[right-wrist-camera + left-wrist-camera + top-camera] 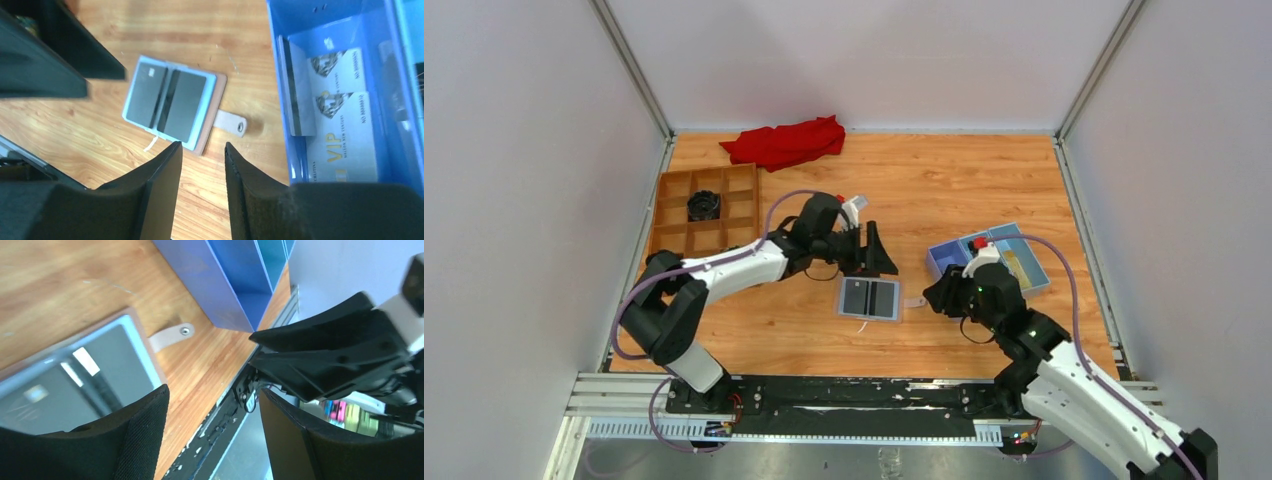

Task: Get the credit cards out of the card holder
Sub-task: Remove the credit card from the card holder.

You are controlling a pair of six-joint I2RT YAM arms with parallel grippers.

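The card holder point(870, 298) lies open on the wooden table, pale blue inside with two dark grey panels and a tan strap point(914, 301) on its right. It also shows in the right wrist view point(170, 102) and the left wrist view point(75, 380). I cannot tell whether the panels are cards. Pale credit cards printed VIP point(345, 145) and a grey striped card point(300, 90) lie in the blue box point(400, 75). My left gripper point(879, 262) is open and empty just beyond the holder's far edge. My right gripper point(936, 295) is open and empty, right of the strap.
The blue box point(989, 262) sits right of the holder, close behind my right gripper. A brown compartment tray point(704, 210) with a black object stands at the left. A red cloth point(784, 142) lies at the back. White walls enclose the table.
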